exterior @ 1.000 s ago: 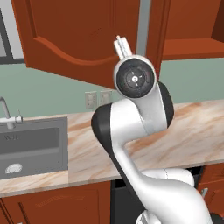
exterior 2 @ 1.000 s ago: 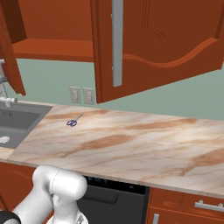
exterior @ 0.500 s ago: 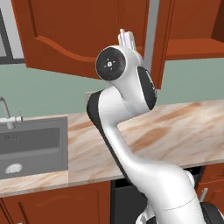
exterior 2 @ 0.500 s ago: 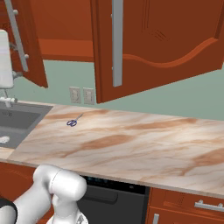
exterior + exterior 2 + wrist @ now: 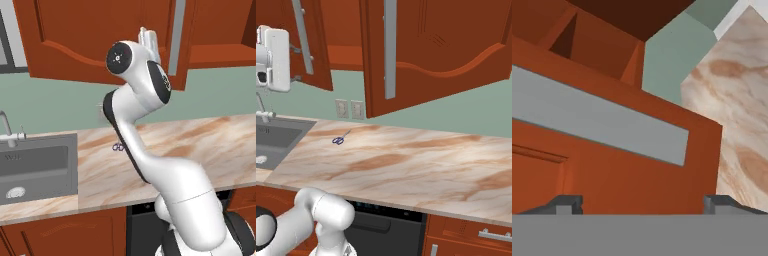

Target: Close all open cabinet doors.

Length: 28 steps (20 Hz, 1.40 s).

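Note:
Two tall reddish-brown cabinet doors stand open over the counter. The left door (image 5: 318,55) carries a long silver bar handle (image 5: 302,35); it appears in the left base view as a broad arched panel (image 5: 100,40) with the handle (image 5: 176,35) along its right edge. My gripper (image 5: 295,63) sits right at this door's handle side, also seen high up at the door edge (image 5: 148,39). In the hand view the door (image 5: 612,175) and its handle (image 5: 602,125) are very close, and my gripper (image 5: 644,205) is open with nothing between its fingertips (image 5: 567,204). The right door (image 5: 441,45) with its handle (image 5: 390,47) hangs wide open.
Below runs a marble counter (image 5: 421,165) with a sink (image 5: 35,165) and faucet (image 5: 7,130) on the left. Small scissors (image 5: 340,138) lie near the back wall under two wall outlets (image 5: 350,109). A dark appliance front (image 5: 386,227) sits under the counter.
My arm has swung up and to the left, bringing the hand to the left door's handle edge. In the right base view that door now shows further to the right.

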{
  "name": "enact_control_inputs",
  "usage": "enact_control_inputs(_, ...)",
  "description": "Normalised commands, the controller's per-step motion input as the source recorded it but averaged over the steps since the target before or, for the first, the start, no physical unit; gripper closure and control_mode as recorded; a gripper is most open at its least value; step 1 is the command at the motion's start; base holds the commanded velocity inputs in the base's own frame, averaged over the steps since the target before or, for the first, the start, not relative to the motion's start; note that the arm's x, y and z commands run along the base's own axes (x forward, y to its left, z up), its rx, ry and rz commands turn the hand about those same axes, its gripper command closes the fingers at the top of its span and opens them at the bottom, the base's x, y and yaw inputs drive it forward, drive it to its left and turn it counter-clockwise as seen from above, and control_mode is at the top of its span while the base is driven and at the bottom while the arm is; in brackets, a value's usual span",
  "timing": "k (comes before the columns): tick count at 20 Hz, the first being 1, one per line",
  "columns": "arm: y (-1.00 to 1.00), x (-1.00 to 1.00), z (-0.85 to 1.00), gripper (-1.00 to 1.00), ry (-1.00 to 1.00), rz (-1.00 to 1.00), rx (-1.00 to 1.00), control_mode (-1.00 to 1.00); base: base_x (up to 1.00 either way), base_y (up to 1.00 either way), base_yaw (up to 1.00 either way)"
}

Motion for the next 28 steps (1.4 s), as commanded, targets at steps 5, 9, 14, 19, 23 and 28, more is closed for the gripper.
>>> enact_control_inputs(5, -0.42, 0.7, -0.18, -1.0, 0.0, -0.03, 0.01, -1.0, 0.0, 0.0, 0.0)
enact_control_inputs(9, -0.35, 0.66, -0.09, -1.0, 0.0, 0.0, 0.03, -1.0, 0.0, 0.0, 0.0)
enact_control_inputs(14, -0.25, 0.42, 0.05, -1.0, 0.0, 0.0, 0.1, -1.0, 0.0, 0.0, 0.0)
enact_control_inputs(19, -0.18, 0.44, 0.02, -1.0, 0.0, 0.02, 0.11, -1.0, 0.0, 0.0, 0.0)
enact_control_inputs(23, -0.05, 0.25, 0.04, -1.0, 0.0, 0.06, 0.06, -1.0, 0.0, 0.0, 0.0)
enact_control_inputs(28, 0.0, 0.31, -0.05, -1.0, -0.01, 0.03, 0.01, -1.0, 0.0, 0.0, 0.0)
